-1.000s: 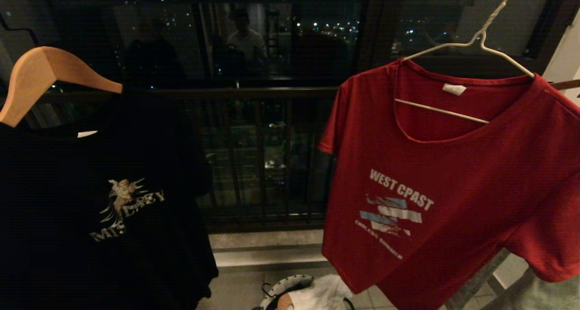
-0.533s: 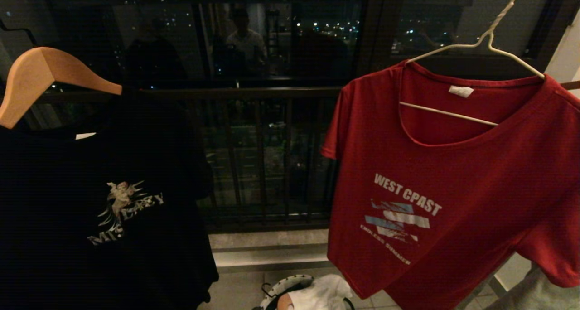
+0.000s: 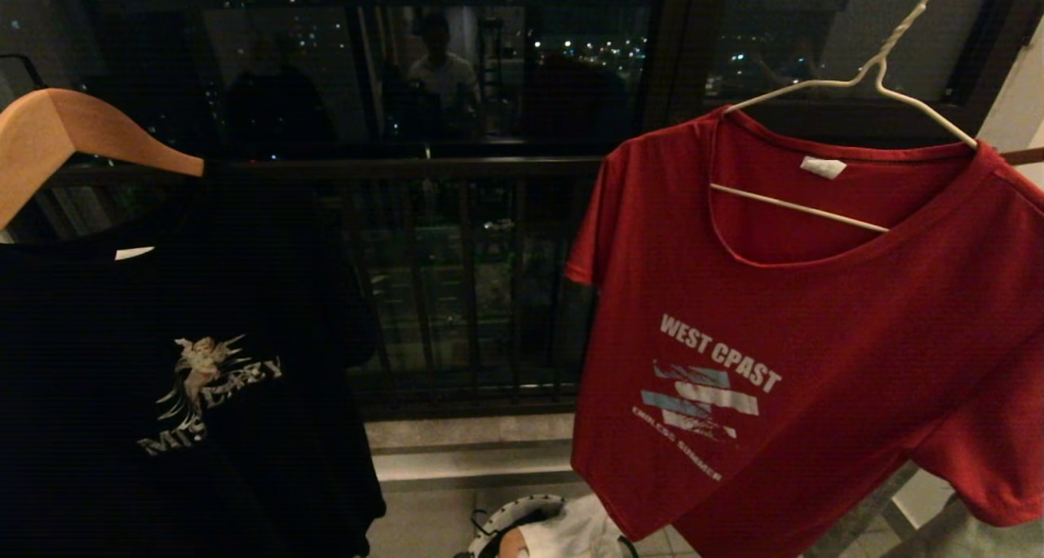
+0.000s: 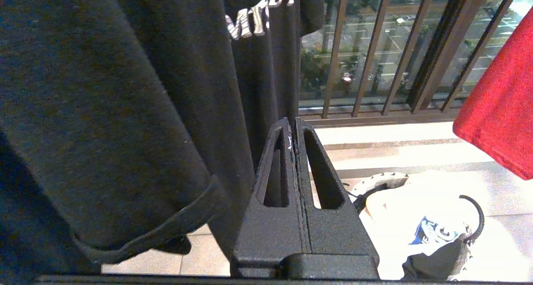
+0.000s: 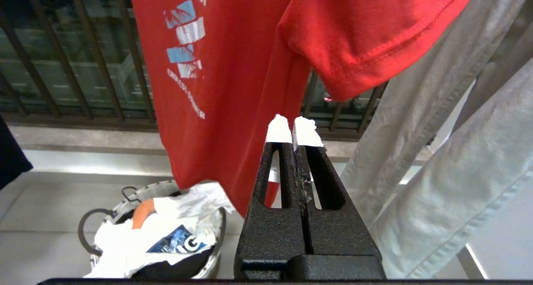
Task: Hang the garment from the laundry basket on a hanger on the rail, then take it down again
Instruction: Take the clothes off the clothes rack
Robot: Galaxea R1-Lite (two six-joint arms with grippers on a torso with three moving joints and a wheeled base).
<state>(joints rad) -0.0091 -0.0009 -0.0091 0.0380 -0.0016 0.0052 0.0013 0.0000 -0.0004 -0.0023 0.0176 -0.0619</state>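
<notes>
Red shirt (image 3: 816, 338) up on wire hanger (image 3: 848, 85), tilted. Down on the floor, basket (image 5: 125, 195) holding a white tee (image 5: 166, 231) (dark graphic). Left gripper (image 4: 292, 126) and right gripper (image 5: 293, 128) low — jaws pressed together, empty.

- head view faces the railing (image 3: 457, 297) from chest height, near the shirts hung before it.
- both wrist views look low past closed fingers toward that railing, sharing the basket (image 4: 470, 235) (image 5: 125, 201) below it.

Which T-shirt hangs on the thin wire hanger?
The red "WEST COAST" T-shirt, on the white wire hanger; the black T-shirt hangs on a thick wooden hanger.
</notes>
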